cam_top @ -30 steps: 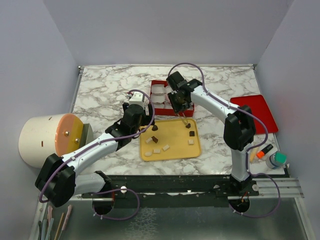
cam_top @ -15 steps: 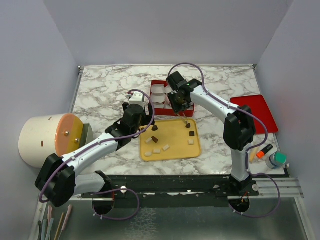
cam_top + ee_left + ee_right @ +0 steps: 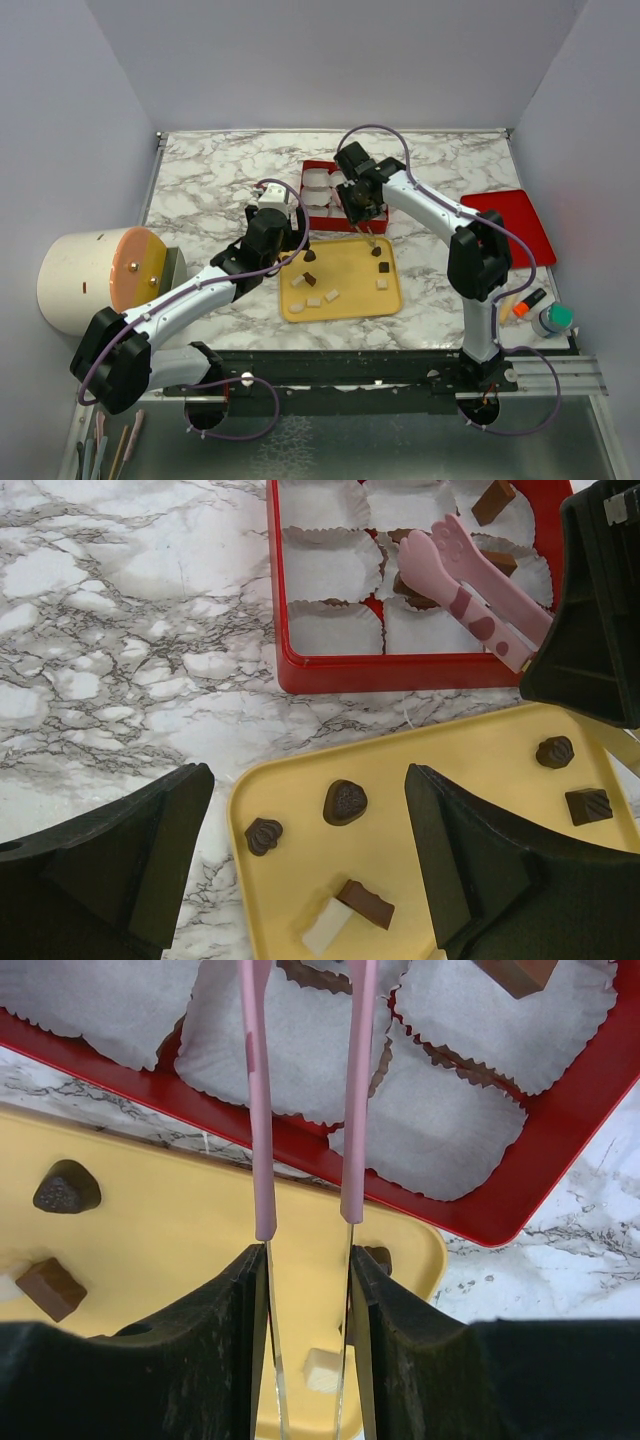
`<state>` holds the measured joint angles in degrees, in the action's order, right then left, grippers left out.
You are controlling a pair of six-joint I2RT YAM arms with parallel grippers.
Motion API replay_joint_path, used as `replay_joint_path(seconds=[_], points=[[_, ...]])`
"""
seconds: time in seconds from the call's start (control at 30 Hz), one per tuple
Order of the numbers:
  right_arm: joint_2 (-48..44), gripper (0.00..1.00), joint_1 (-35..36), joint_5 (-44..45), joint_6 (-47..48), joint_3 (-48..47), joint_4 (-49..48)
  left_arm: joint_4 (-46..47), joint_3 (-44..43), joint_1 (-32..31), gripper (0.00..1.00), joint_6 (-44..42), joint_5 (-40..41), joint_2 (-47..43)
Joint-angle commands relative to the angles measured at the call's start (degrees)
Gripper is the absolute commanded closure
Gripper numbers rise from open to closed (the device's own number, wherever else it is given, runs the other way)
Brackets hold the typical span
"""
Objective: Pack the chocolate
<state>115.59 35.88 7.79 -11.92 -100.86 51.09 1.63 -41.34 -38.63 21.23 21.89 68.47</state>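
**Chocolate split between tray and box, tongs over the cups**

Most of the chocolate [image 3: 345,801] lies loose on the yellow tray [image 3: 350,275]. A few pieces sit in the white paper cups [image 3: 330,565] of the red box [image 3: 400,670], just beyond the tray's far edge.

On the tray, the rounded pieces show no clear long axis. The flat brown bar [image 3: 365,903] does: in the left wrist view it runs diagonally from upper left to lower right, its left end against a white piece [image 3: 327,925]. In the box, a block [image 3: 495,495] rests tilted in a far cup, its long axis slanting up to the right.

The pink tongs [image 3: 480,595] stretch from the right gripper [image 3: 305,1300] toward the box's middle. Their paw-shaped tips are over a cup with a dark piece [image 3: 412,588]; whether they touch it cannot be told. The right jaws are clamped on the tongs' two arms. The left gripper [image 3: 307,780] hangs over the tray's corner nearest the box, jaws wide apart.

The worktop [image 3: 220,180] is white marble with grey veins, closed in by plain pale walls [image 3: 330,60] on three sides. A red lid [image 3: 510,225] lies at the right — a large cylinder [image 3: 95,280] on its side at the left.
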Motion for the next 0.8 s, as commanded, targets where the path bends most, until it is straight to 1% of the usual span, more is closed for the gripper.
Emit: replay_joint_path(seconds=[0.0,0.43,0.7,0.77], points=[[-3.80,0.60,-0.33,-1.37,0.72,1.09,-1.78,0.96,0.72,0.25,0.12,0.30,-0.56,0.26],[-11.55,0.63,-0.24,-4.87,1.51,7.78,-2.41,0.49,0.81,0.34,0.12,0.39,1.43,0.02],[-18.46,0.62,2.53,-7.35,0.93,15.97,-4.19,-0.37,0.39,0.40,0.13,0.39,2.18,0.07],[-19.69,0.63,3.79,-9.43,0.56,17.90,-4.75,-0.46,0.39,0.41,0.12,0.52,2.19,-0.06]])
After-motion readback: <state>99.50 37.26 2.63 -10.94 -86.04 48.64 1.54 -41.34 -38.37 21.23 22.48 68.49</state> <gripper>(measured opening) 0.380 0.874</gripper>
